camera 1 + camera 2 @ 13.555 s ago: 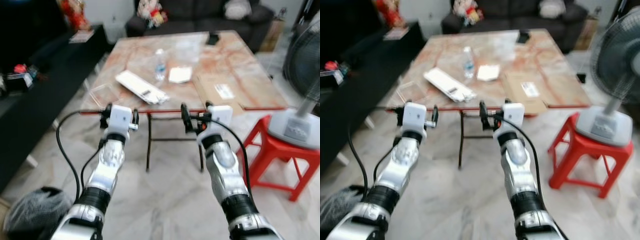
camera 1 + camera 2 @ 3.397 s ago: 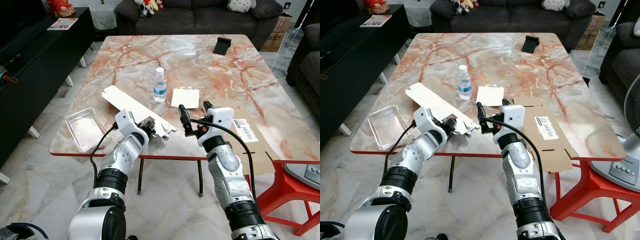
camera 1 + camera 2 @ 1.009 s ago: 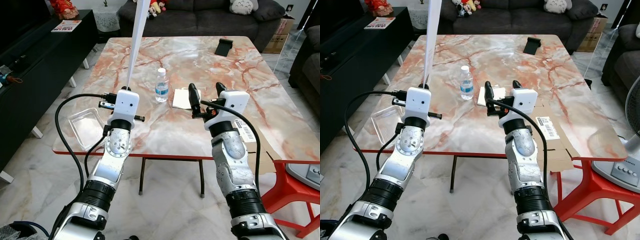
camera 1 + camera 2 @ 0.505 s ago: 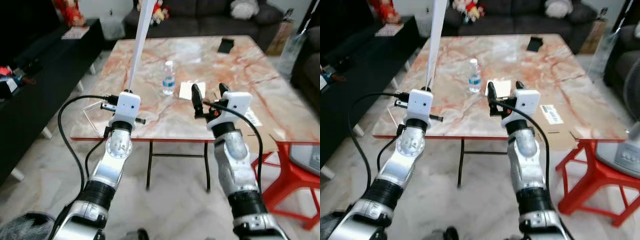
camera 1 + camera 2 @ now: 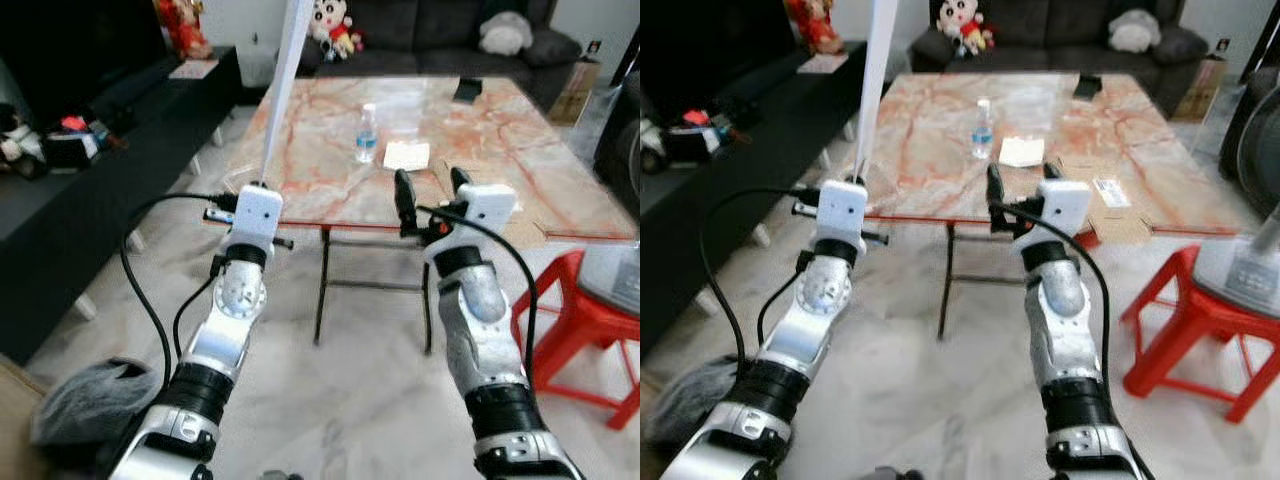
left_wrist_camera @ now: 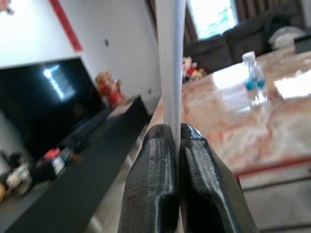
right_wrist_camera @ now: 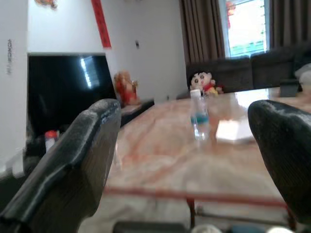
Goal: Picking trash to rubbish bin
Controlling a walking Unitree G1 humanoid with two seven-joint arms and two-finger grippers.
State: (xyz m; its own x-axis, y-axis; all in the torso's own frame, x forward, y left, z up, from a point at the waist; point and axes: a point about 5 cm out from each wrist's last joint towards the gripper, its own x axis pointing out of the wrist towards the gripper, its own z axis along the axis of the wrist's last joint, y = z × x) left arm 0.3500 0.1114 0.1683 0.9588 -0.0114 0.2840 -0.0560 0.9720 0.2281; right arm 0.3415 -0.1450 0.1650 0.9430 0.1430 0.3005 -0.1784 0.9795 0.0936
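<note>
Marble table (image 5: 500, 150) far ahead keeps bottle (image 5: 367, 133) and paper (image 5: 406, 154); left claw (image 6: 172, 145) clenched on upright white strip (image 5: 288, 90), right claw (image 5: 432, 192) released, binning pending.

The left hand (image 5: 258, 190) is raised in front of the marble tabletop (image 5: 490, 170), gripping the bottom of a long white cardboard strip (image 5: 284, 90) that stands nearly upright and runs out past the top edge. The right hand (image 5: 430, 190) is held level beside it, fingers (image 5: 404, 198) spread apart with nothing between them. On the tabletop sit a water bottle (image 5: 368, 133) and a white packet (image 5: 406, 155) (just beside each other). A red stool (image 5: 585, 325) stands at the right; a grey bag-lined bin (image 5: 95, 400) sits on the floor at lower left.
</note>
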